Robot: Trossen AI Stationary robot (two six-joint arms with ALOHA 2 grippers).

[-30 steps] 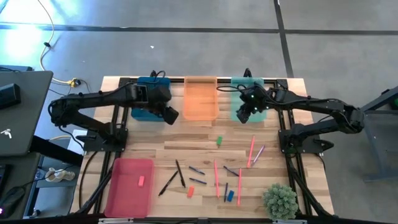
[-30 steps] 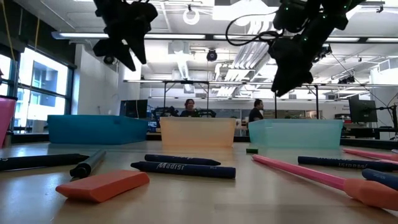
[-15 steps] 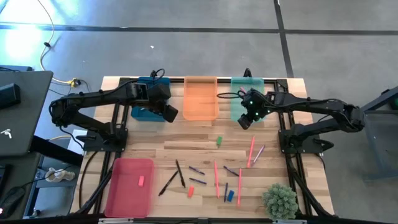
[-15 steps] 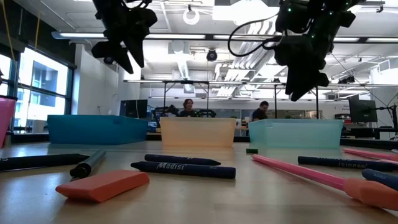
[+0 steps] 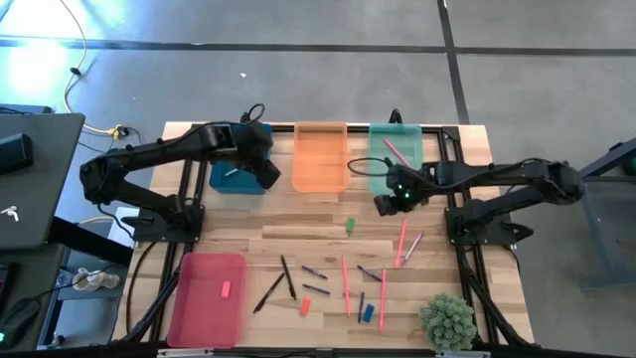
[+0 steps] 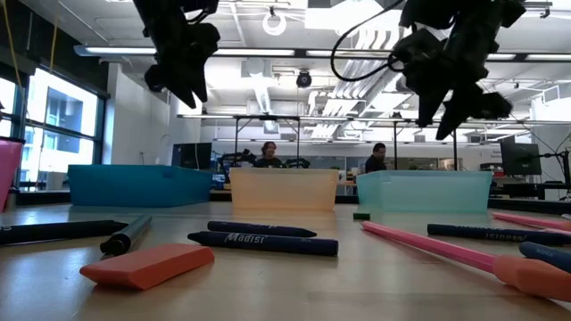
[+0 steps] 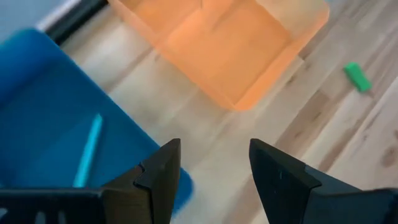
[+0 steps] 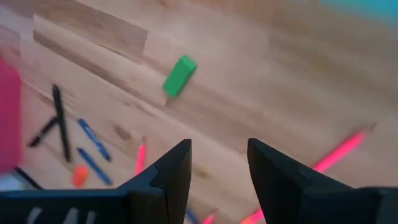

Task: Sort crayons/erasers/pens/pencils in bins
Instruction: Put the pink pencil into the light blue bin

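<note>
My left gripper (image 5: 268,181) (image 7: 214,149) is open and hovers at the near right corner of the teal-blue bin (image 5: 235,159), which holds a thin light-blue stick (image 7: 87,151). My right gripper (image 5: 382,204) (image 8: 219,149) is open above bare wood, just near the mint green bin (image 5: 396,159); a pink-red stick (image 5: 397,152) lies in that bin. The orange bin (image 5: 320,157) stands between the two. A green eraser (image 5: 350,226) (image 8: 179,76) lies flat on the table near my right gripper. The pink-red bin (image 5: 207,298) holds a pink eraser (image 5: 226,289).
Loose on the near half of the table lie dark pens (image 5: 288,276), blue sticks (image 5: 316,271), pink-red sticks (image 5: 346,285), an orange eraser (image 5: 305,305) and a blue eraser (image 5: 368,312). A green plant (image 5: 447,320) stands at the near right corner. People stand far behind the table.
My right gripper has moved from above the mint green bin toward the table's near edge. A pink-red stick now shows in the mint bin where the gripper stood. My left gripper has drawn slightly toward the far edge.
</note>
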